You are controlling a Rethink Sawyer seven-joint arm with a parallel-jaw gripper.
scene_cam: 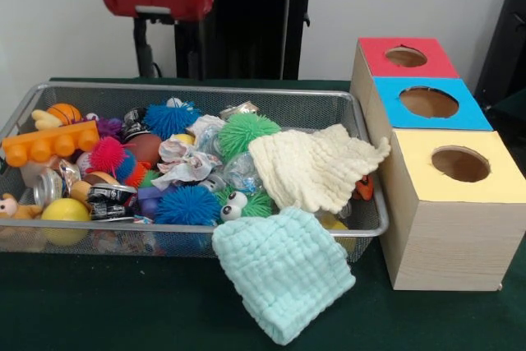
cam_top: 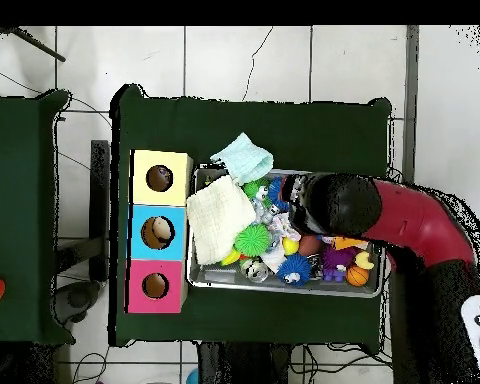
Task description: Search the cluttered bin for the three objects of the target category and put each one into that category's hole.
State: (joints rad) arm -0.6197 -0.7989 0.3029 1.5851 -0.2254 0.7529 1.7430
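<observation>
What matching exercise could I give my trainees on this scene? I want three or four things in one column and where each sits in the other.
Things:
1. mint green cloth
2. cream cloth
3. orange toy brick
4. red-topped box

Places:
A. farthest from the front camera in the row of three boxes
B. hanging over the bin's near rim onto the table
C. at the bin's end away from the boxes
D. inside the bin, at the end beside the boxes

Pairs: 1-B, 2-D, 3-C, 4-A
</observation>
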